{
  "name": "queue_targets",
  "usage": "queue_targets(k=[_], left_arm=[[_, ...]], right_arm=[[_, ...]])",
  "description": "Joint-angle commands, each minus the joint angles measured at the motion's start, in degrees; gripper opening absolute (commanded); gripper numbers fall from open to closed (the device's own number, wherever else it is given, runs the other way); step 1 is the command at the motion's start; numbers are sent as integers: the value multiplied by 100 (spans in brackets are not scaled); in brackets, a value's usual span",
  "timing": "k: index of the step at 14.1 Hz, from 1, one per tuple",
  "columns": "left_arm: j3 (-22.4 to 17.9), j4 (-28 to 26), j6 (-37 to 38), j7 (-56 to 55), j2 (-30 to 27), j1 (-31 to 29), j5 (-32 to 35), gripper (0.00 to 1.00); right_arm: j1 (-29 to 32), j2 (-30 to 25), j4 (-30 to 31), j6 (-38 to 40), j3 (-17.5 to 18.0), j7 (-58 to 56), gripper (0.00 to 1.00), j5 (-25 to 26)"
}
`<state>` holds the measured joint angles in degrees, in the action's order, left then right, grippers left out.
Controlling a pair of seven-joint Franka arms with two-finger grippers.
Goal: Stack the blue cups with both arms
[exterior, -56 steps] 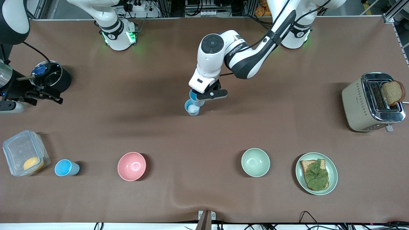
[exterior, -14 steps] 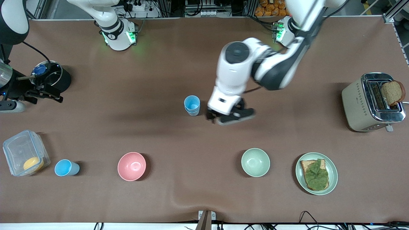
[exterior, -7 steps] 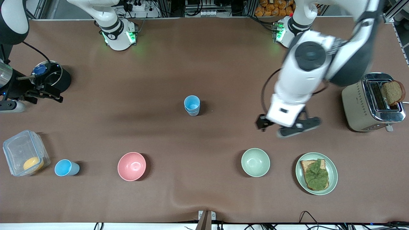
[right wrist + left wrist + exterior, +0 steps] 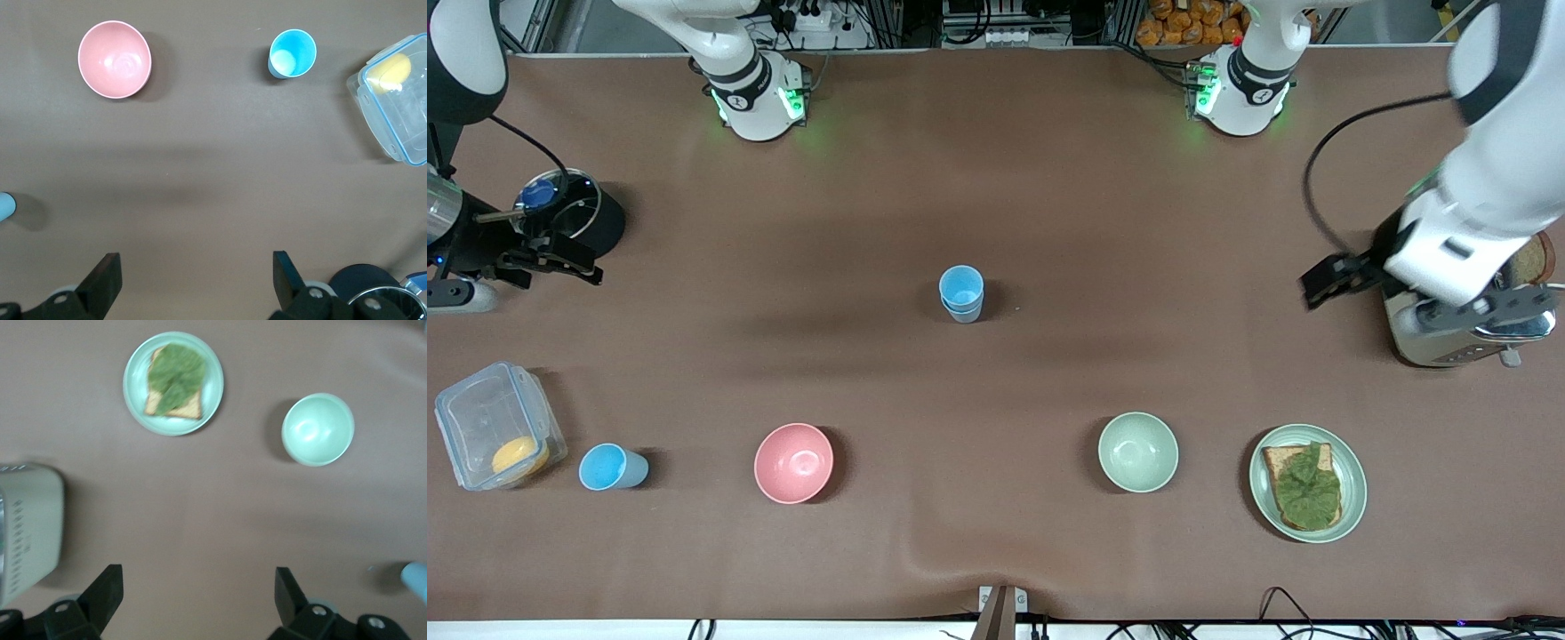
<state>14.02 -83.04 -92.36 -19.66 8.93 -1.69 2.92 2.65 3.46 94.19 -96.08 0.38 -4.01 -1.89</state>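
Two blue cups sit nested mid-table; both of your grippers are empty and far from them.

Your stacked blue cups [image 4: 961,293] stand upright near the table's middle, one inside the other, the inner one bright sky-blue inside. A third blue cup [image 4: 611,467] stands alone toward the right arm's end, just beside the clear food container [image 4: 496,425] and nearer the front camera than the stack; the pink bowl [image 4: 793,462] sits between that cup and the pale green bowl [image 4: 1137,452]. Your left gripper [image 4: 198,600] hangs over the toaster [image 4: 1463,284], well apart from the stack, fingers spread wide and holding nothing. Your right gripper [image 4: 193,280] waits over the right arm's end of the table by a black pot [image 4: 569,218], fingers likewise spread wide and empty. The plate of toast [image 4: 1307,483] lies nearer the front camera than the toaster.
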Motion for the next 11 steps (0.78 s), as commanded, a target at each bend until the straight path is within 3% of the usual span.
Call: queue_targets(k=[1,4,7,11], left_arm=[[-49,-615,209,146,-584,72,-107,100],[-137,-950,289,496,-1033,98,-116,100],[-514,-854,710,770,-1113,388,-142,100],[-550,-643,938,1174,-1139,301,-160,100]], right_arm=[[87,-83,20,54,68,32,100,-66],[78,-83,11,54,68,41,100,-66],[87,-83,11,54,68,32,100,-66],[87,-83,12,54,68,41,100,-66]])
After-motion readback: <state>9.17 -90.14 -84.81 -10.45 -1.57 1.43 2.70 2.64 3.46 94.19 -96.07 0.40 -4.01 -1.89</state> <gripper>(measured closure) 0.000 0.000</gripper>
